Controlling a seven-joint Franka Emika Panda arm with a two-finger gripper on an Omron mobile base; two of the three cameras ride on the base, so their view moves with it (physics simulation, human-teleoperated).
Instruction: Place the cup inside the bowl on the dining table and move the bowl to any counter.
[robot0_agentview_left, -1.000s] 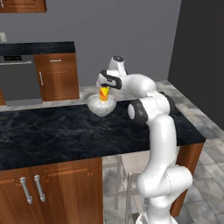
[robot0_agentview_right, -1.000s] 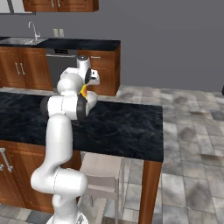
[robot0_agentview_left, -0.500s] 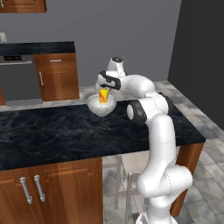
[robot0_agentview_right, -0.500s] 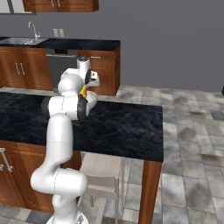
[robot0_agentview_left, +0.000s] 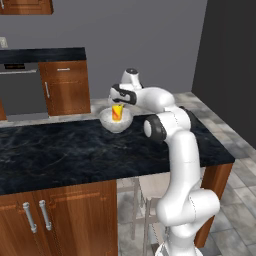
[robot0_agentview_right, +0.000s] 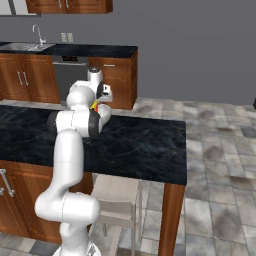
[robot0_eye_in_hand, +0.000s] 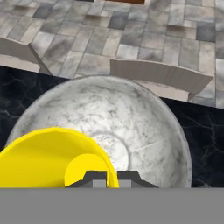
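Note:
The yellow cup (robot0_agentview_left: 117, 113) with its red-orange mark hangs upright in the mouth of the speckled whitish bowl (robot0_agentview_left: 115, 123), and my gripper (robot0_agentview_left: 118, 105) is shut on its rim from above. In the hand view the cup (robot0_eye_in_hand: 46, 158) sits low at the left inside the bowl (robot0_eye_in_hand: 135, 122), with my gripper (robot0_eye_in_hand: 106, 178) closed over its rim. The bowl stands near the far edge of the black marble dining table (robot0_agentview_left: 75, 150). From the right base view my arm hides most of it, and a yellow sliver of the cup (robot0_agentview_right: 94, 105) shows. The counter (robot0_agentview_left: 42, 54) runs along the back wall.
Stools (robot0_agentview_left: 145, 200) stand under the table's near overhang, and two chair backs (robot0_eye_in_hand: 157, 74) show just past its far edge. The wall counter (robot0_agentview_right: 100, 50) has a grey dishwasher (robot0_agentview_right: 70, 75) and a sink (robot0_agentview_right: 25, 46). Tiled floor lies between table and counter.
My gripper has come down a little, bringing the cup lower into the bowl. The bowl and the base have stayed where they were.

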